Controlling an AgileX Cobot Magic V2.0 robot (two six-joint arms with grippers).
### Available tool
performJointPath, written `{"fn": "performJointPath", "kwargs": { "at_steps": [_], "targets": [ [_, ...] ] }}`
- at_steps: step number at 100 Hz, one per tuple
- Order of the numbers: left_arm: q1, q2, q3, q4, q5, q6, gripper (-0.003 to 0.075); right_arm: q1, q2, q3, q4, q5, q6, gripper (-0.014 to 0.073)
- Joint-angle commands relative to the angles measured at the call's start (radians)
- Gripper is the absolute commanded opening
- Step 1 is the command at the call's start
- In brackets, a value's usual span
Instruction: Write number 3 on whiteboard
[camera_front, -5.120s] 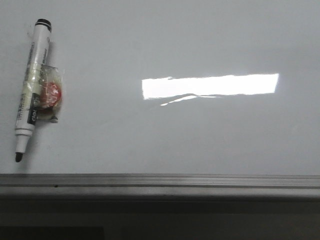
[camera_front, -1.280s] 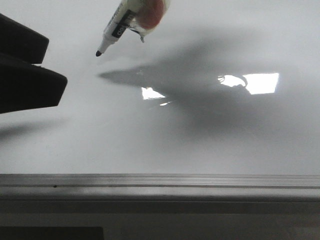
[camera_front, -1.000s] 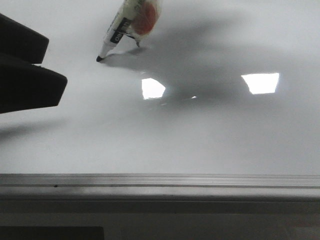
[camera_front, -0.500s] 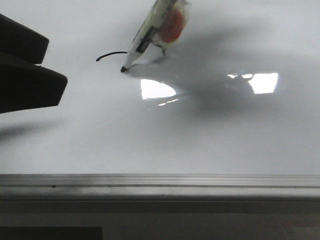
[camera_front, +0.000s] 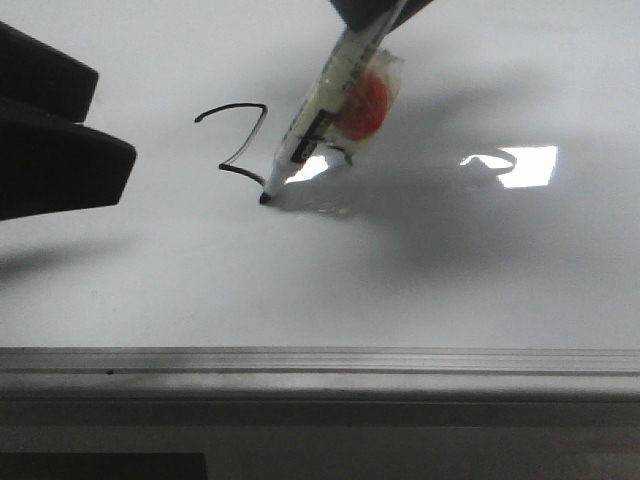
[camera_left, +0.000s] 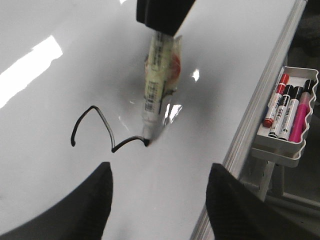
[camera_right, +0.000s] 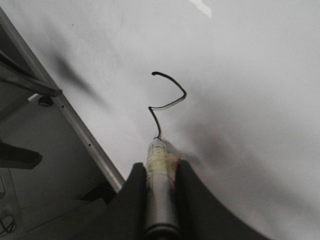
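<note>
**While the tip rests mid-stroke, the lower half of the 3 is unwritten**

With the marker (camera_front: 325, 120) pinched between the right gripper's (camera_right: 159, 172) jaws, its tip touches the whiteboard (camera_front: 450, 290) at the end of the drawn line. The number 3 (camera_front: 238, 140) is only half made: a flat top stroke, a slant down, and a short run toward the tip. What remains, as I judge it, is the lower bowl and tail, so the coming move turns on 1 relation: in the front view the blank board for that stroke lies below the tip, toward the grey rail (camera_front: 320, 362), and the marker's long axis leans up and to the right, away from that space. The right arm does the writing. The left gripper (camera_left: 157, 192) hovers off the board with its jaws spread and holding nothing; in the front view it sits left of the figure, near the strokes but apart from them.

Much is cut off. The front view shows only the very end of the right jaws at the top edge. A red patch taped to the marker cannot be identified. A tray of spare markers (camera_left: 287, 112) hangs beyond the rail.
</note>
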Motion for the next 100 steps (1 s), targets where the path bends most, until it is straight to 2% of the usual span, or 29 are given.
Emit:
{"fn": "performJointPath", "kwargs": {
  "at_steps": [1, 11, 28, 47, 61, 74, 81, 86, 91, 95, 100],
  "targets": [
    [0.0, -0.009, -0.031, -0.013, -0.08, -0.011, 0.0386, 0.03, 0.024, 0.0, -0.017, -0.096, -0.001, -0.0049],
    [0.0, -0.009, -0.031, -0.013, -0.082, -0.011, 0.0386, 0.063, 0.066, -0.017, -0.015, -0.14, -0.001, -0.0049],
    [0.0, -0.009, -0.031, -0.013, -0.091, -0.011, 0.0386, 0.079, 0.035, -0.051, -0.015, -0.112, 0.0, -0.0049],
    [0.0, 0.072, -0.031, -0.021, -0.135, -0.011, 0.0386, 0.136, 0.006, -0.053, -0.013, -0.101, 0.0, -0.0049],
    [0.0, 0.135, -0.031, -0.093, -0.2, -0.011, 0.0386, 0.194, 0.006, -0.055, -0.013, -0.108, 0.0, -0.0049],
    [0.0, 0.156, -0.031, -0.093, -0.21, -0.011, 0.0382, 0.204, 0.006, -0.055, -0.013, -0.108, 0.002, -0.0049],
    [0.0, 0.156, -0.031, -0.093, -0.204, -0.011, 0.0308, 0.204, 0.006, -0.055, -0.013, -0.108, 0.002, -0.0049],
    [0.0, 0.156, -0.031, -0.093, -0.197, -0.011, 0.0208, 0.204, 0.006, -0.055, -0.005, -0.108, 0.002, -0.0049],
    [0.0, 0.156, -0.031, -0.093, -0.189, -0.011, 0.0063, 0.204, 0.006, -0.055, 0.003, -0.108, 0.002, -0.005],
    [0.0, 0.156, -0.031, -0.093, -0.181, -0.011, -0.0025, 0.204, 0.006, -0.055, 0.004, -0.108, 0.002, -0.005],
    [0.0, 0.156, -0.031, -0.091, -0.177, -0.011, -0.002, 0.204, 0.006, -0.055, 0.005, -0.109, 0.002, -0.005]
  ]
}}
